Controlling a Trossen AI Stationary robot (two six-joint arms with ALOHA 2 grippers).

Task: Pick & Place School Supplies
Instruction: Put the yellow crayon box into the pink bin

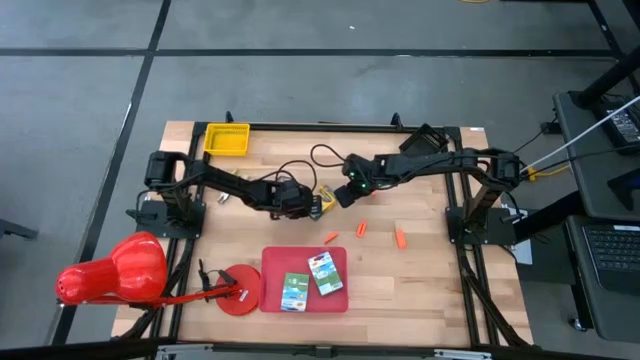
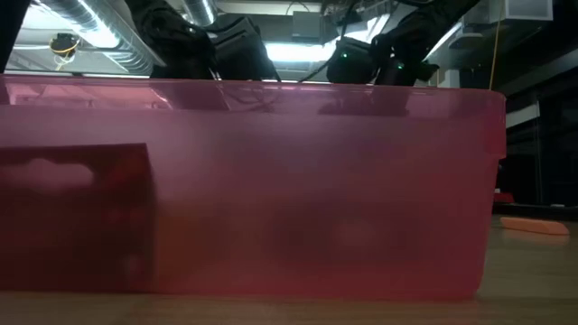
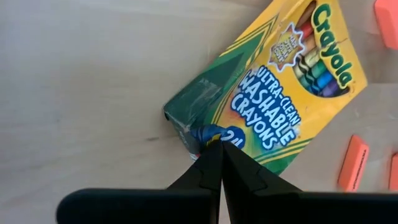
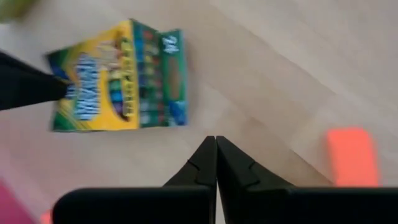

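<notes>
Currently I am reading the job as partly done: two packs (image 1: 310, 281) are lying in the red tray (image 1: 272, 262) near the counter's (image 1: 420, 280) front edge. One crayon box (image 3: 280, 87) is lying flat mid-counter between both arms, and four orange sticks (image 1: 362, 229) are scattered loose beyond the tray, so these are outstanding. The left tool (image 3: 219, 155) is sitting at the box's corner, fingers together, clamping nothing. The right tool (image 4: 216, 154) is hovering just beside the same box, fingers likewise together and empty. The box is not yet being gripped.
</notes>
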